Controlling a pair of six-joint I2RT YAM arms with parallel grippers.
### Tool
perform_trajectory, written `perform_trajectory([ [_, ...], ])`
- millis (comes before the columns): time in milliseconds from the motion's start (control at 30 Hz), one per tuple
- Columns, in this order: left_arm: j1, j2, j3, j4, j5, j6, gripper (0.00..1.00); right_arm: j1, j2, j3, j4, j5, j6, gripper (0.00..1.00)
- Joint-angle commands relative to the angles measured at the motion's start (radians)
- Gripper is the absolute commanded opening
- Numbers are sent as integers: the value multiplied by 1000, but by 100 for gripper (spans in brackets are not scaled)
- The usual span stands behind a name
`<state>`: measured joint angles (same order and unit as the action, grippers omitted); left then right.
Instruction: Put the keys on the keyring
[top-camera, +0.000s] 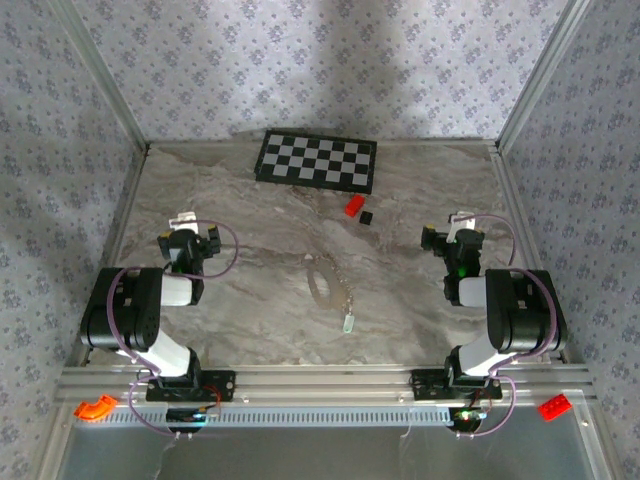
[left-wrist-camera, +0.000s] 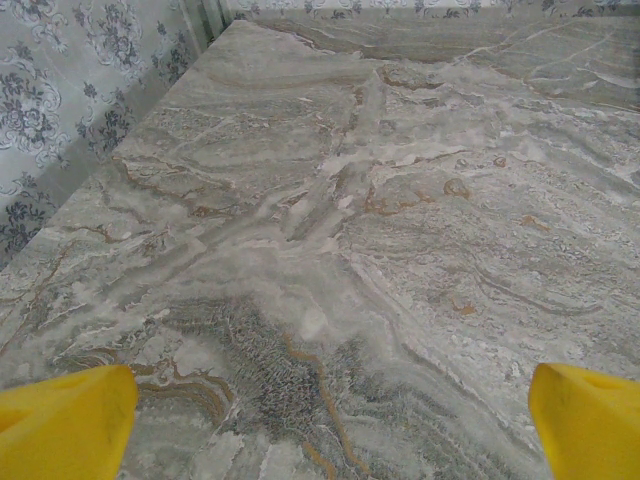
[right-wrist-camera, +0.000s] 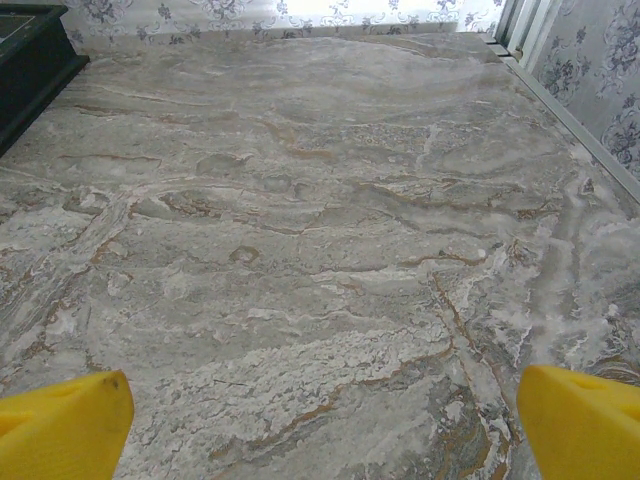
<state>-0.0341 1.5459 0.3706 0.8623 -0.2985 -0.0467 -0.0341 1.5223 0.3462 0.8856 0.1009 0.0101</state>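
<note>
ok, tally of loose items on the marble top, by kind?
checkerboard: 1
red block: 1
black cube: 1
keyring: 1
key: 1
Total: 5

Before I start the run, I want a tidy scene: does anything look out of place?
Two strays lie off the table, on the near frame: an orange curved piece at the left end and a red brick at the right. The checkerboard sits slightly askew.

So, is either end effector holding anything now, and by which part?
Nothing is held. The left end effector and right end effector stand open; the key and keyring lie untouched on the table.
</note>
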Motion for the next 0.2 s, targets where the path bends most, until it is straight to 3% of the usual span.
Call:
perform_trajectory([
  [0, 5, -8, 19, 1, 16, -15, 100, 5, 9, 20, -10, 21, -3, 100],
  [167, 5, -8, 19, 1, 17, -16, 100, 7, 4, 4, 10, 52, 5, 100],
])
